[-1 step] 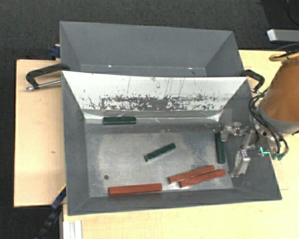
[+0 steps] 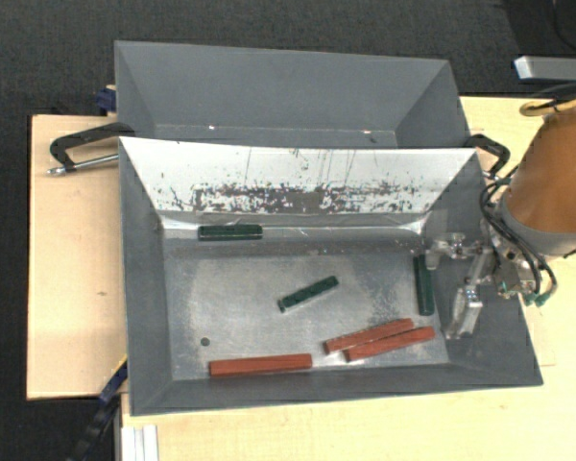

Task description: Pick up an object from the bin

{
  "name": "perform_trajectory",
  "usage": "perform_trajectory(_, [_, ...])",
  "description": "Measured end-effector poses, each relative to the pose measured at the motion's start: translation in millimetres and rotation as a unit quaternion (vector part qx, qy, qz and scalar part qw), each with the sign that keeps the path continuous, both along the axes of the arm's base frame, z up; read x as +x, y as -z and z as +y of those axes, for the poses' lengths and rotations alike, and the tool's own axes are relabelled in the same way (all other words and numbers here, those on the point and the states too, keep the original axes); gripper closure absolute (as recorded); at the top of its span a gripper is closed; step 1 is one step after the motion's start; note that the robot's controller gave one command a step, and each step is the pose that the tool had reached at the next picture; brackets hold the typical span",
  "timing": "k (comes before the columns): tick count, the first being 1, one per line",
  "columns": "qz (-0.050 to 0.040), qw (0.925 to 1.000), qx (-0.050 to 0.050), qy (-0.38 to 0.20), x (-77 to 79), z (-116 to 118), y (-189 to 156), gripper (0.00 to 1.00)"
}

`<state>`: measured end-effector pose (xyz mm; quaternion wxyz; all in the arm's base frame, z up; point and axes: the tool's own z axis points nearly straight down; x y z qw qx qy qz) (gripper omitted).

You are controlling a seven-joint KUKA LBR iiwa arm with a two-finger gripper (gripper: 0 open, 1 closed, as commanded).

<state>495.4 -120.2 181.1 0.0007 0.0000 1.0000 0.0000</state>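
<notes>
End effector (image 2: 459,301) by right wall of bin (image 2: 140,286), grip state unclear. Slim dark green bar (image 2: 424,286) just beside it: likely stiff, light; pinch across mid-length.

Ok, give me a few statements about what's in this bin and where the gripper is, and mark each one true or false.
1. The bin holds three green bars. True: the back green bar, the middle green bar and the right green bar.
2. The gripper is at the bin's left side. False: it is at the right side, beside the right green bar.
3. Two red-brown bars lie close together at the front right. True.
4. The lone red-brown bar lies on the middle green bar. False: they lie apart.
</notes>
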Motion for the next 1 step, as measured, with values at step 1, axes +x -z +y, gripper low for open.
perform_trajectory(1, [-0.002,0.9989,0.0,-0.047,1.3,-0.4,30.4,0.0])
